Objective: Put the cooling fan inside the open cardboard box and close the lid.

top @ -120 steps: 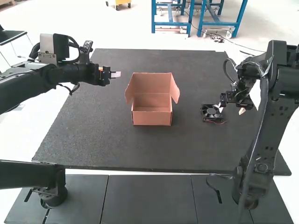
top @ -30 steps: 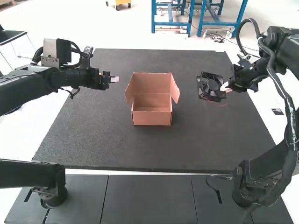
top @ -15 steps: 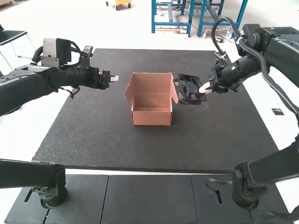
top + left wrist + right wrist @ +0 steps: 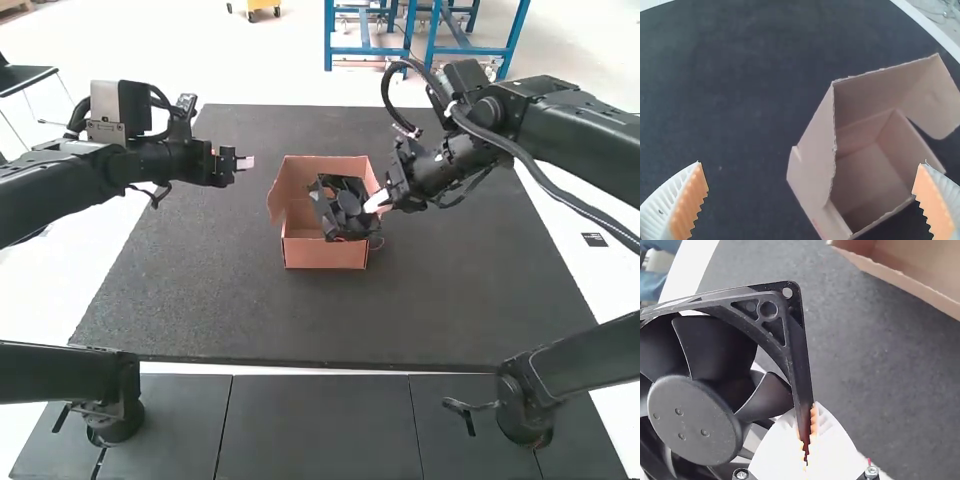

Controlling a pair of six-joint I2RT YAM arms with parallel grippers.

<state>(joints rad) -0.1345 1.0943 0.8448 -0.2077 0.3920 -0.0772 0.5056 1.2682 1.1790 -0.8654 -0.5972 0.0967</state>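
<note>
The black cooling fan (image 4: 340, 207) hangs tilted over the open cardboard box (image 4: 322, 247), held by its frame edge in my right gripper (image 4: 381, 200). In the right wrist view the fan (image 4: 715, 385) is close up, its frame pinched between the white ribbed fingers (image 4: 805, 440), with a corner of the box (image 4: 910, 270) beyond. My left gripper (image 4: 240, 162) hovers left of the box, open with nothing in it. The left wrist view looks down into the box (image 4: 875, 165), flaps up, between the two spread orange pads (image 4: 687, 197).
The box stands mid-way on a dark rubber mat (image 4: 200, 290) that covers the table. Bare mat lies on every side of the box. The right arm (image 4: 520, 110) stretches in from the back right.
My right gripper has carried the fan leftward from beside the box's right flap to over its opening. The left arm has stayed still.
</note>
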